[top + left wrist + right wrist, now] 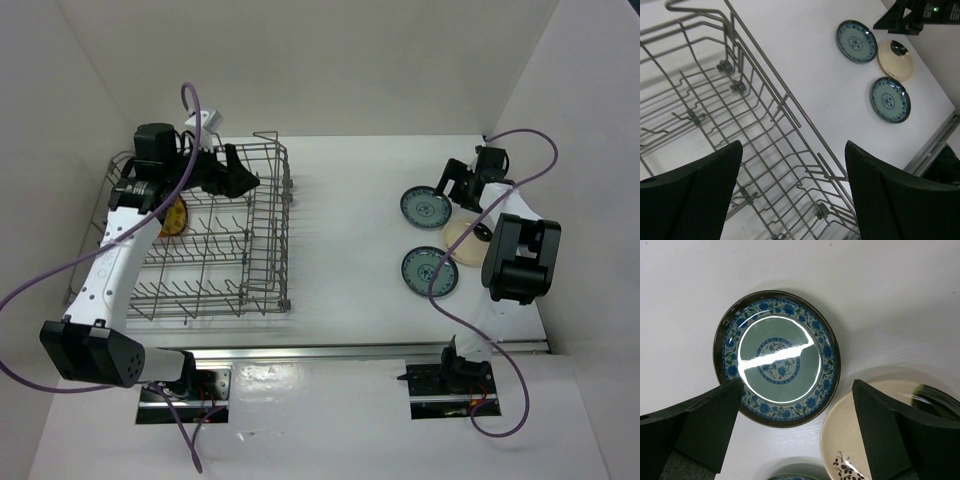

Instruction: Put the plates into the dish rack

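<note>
The grey wire dish rack [265, 235] stands at the left of the table. An orange-yellow plate [176, 216] stands on edge inside it, partly hidden by my left arm. My left gripper [238, 180] hovers over the rack's far right part, open and empty [792, 150], with rack wires [765, 130] below. On the right lie a teal patterned plate [424, 207] [777, 360], a cream plate [463, 240] [875, 440] and a second teal plate [430, 271] [890, 99]. My right gripper [455, 190] [796, 385] hangs open just above the far teal plate's right edge.
White walls close in the table on the left, back and right. Purple cables [445, 300] loop from both arms, the right one crossing beside the near teal plate. A metal rail [340, 350] runs along the near edge by the arm bases.
</note>
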Motion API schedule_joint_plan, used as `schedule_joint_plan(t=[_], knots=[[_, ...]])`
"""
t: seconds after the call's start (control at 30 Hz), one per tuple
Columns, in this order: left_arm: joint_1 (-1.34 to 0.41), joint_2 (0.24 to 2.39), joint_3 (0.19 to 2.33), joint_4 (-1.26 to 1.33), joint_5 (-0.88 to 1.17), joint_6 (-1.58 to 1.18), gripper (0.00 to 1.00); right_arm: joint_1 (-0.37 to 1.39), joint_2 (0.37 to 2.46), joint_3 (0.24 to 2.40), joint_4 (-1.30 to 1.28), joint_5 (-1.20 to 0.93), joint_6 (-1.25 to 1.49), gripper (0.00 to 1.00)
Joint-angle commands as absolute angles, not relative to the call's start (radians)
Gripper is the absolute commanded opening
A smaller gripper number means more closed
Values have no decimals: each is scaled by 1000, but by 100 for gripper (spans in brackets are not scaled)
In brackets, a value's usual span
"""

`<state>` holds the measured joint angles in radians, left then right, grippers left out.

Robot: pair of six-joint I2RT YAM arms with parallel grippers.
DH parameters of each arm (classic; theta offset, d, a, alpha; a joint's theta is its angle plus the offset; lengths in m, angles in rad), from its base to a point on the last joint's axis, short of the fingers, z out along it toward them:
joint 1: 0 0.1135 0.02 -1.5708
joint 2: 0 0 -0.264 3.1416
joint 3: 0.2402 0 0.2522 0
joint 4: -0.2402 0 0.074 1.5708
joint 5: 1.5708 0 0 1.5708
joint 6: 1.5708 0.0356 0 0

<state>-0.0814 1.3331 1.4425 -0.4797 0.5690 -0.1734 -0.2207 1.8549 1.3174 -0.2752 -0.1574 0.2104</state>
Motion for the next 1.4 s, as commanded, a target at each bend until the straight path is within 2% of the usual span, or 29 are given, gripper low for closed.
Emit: schedule_joint_plan(t=[0.0, 0.07, 0.2, 0.4, 0.47, 0.53, 0.57, 0.63, 0.67, 0.77, 0.8, 0.97, 1.17, 1.37], knots=[[-106, 1330, 1422, -448, 627, -186, 89, -236, 1873, 1350, -236, -195, 172, 98], [-106, 1350, 1422, -448, 627, -186, 89, -245, 1911, 1359, -218, -212, 163, 98], [-127, 1361, 1454, -466, 618, -186, 89, -255, 2031, 1446, -279, -261, 153, 88], [-155, 1351, 1463, -466, 640, -186, 89, -264, 2072, 1427, -249, -261, 153, 86], [-164, 1342, 1463, -466, 640, -186, 89, -264, 2100, 1427, -249, -261, 153, 79], [-164, 1342, 1463, -466, 640, -186, 89, -264, 2114, 1427, -249, -261, 153, 71], [-173, 1342, 1463, -466, 640, -195, 89, -264, 2124, 1427, -249, -270, 163, 60], [-184, 1342, 1463, -466, 640, -195, 89, -264, 2134, 1427, -249, -282, 163, 49], [-193, 1342, 1463, -466, 631, -195, 89, -264, 2134, 1416, -249, -291, 172, 36], [-212, 1333, 1463, -456, 630, -207, 89, -264, 2145, 1416, -249, -301, 181, 14], [-212, 1333, 1463, -446, 646, -207, 89, -264, 2145, 1416, -249, -301, 190, 0], [-285, 1333, 1413, -304, 716, -314, 89, -264, 2076, 1393, -249, -351, 224, 0], [-412, 1442, 1456, -203, 677, -397, 84, -253, 1843, 1375, -249, -523, 245, 0], [-459, 1589, 1457, -78, 608, -509, 80, -117, 1625, 1365, -282, -532, 235, 0]])
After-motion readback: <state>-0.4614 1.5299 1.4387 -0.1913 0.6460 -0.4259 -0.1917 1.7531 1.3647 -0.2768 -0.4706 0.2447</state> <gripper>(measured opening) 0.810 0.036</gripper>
